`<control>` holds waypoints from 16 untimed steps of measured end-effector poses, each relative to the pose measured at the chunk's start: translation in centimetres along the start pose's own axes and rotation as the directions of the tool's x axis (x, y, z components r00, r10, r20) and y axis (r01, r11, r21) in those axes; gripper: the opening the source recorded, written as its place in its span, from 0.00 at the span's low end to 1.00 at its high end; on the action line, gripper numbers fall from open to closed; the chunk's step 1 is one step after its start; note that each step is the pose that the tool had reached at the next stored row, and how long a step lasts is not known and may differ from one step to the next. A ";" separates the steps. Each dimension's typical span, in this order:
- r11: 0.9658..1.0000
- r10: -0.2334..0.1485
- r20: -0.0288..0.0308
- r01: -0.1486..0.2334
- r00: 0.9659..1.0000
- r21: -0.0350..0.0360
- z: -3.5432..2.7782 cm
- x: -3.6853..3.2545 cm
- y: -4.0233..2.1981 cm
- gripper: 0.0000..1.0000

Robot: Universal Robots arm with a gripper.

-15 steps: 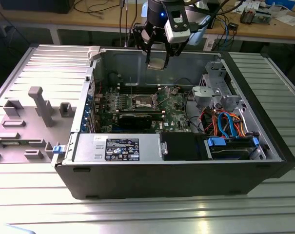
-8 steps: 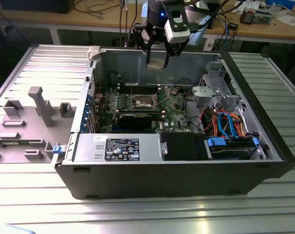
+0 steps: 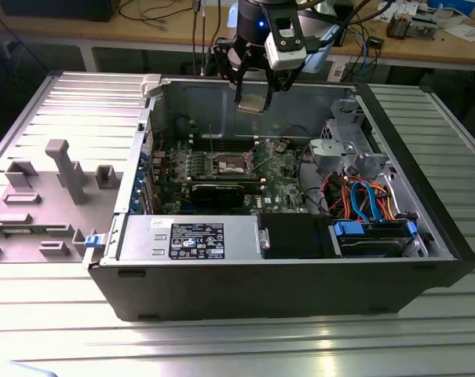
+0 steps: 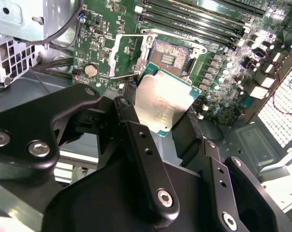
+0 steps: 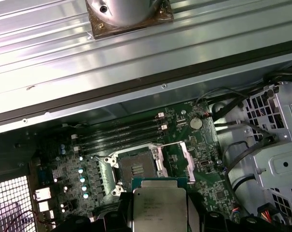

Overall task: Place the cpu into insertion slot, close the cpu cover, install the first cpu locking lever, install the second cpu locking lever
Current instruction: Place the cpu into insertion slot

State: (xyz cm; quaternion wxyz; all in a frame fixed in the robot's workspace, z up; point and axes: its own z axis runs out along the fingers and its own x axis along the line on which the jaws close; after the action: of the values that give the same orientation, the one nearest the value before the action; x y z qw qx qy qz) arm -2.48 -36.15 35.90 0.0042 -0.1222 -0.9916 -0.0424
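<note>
the arm (image 3: pixel 257 20) ends in a black wrist with a small blue glow. a pale grey box (image 3: pixel 285 49) is mounted on its side. the gripper (image 3: pixel 253 94) is matte black, built of flat linkage bars joined by round silver screws (image 4: pixel 164 197); its fingers (image 4: pixel 136 140) carry small holes.

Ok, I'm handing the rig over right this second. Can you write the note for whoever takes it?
Gripper: shut on the cpu, holding it in the air above the open computer case, clear of the board.
Insertion slot: empty, contacts exposed.
Cpu cover: swung open beside the slot.
Done: the cpu is in the grip, over the case.
Left: cpu not yet seated, cover not closed, both lever steps not done.
</note>
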 end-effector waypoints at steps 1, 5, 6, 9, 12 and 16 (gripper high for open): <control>1.000 0.006 0.001 -0.006 1.000 0.000 0.00 0.00 0.00 0.54; 0.999 0.035 0.003 -0.035 0.999 0.000 0.01 0.00 -0.01 0.54; 0.999 0.035 0.003 -0.035 0.999 0.000 0.01 0.00 -0.01 0.54; 0.999 0.035 0.003 -0.035 0.999 -0.001 0.01 0.00 -0.01 0.54; 0.999 0.035 0.003 -0.035 0.999 -0.001 0.02 0.00 -0.01 0.54; 0.999 0.035 0.003 -0.035 0.999 -0.001 0.02 0.00 -0.01 0.54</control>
State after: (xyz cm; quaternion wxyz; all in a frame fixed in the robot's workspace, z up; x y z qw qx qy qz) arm -2.47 -36.16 35.88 0.0034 -0.1395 -0.9893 -0.0424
